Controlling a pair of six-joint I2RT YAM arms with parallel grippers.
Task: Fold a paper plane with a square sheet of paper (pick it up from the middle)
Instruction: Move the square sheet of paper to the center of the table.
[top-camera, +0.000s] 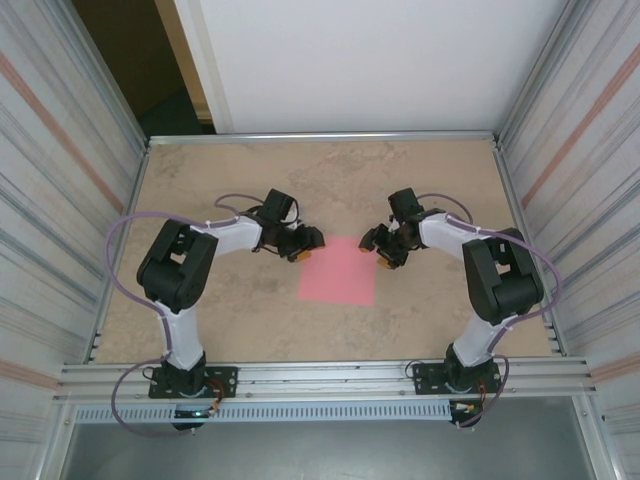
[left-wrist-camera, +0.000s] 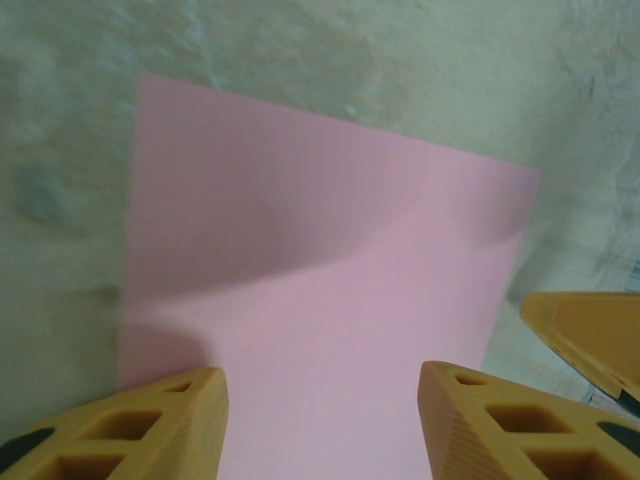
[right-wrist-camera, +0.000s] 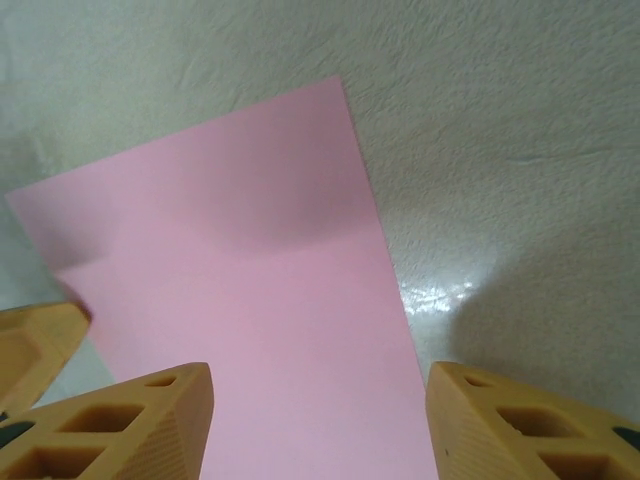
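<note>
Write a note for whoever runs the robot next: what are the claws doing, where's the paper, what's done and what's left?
Left claw: open, over the paper's far left corner, holding nothing.
Right claw: open, over its far right corner, holding nothing.
Paper: flat on the table between the arms, no creases visible.
Done: nothing folded yet.
Left: pick the paper up and make every fold of the plane.

I see square sheet of paper (top-camera: 338, 271) plain pink | surface (top-camera: 330, 180) mottled beige | left claw (left-wrist-camera: 320, 400), right claw (right-wrist-camera: 320, 400) orange | arms (top-camera: 180, 265) black-white
</note>
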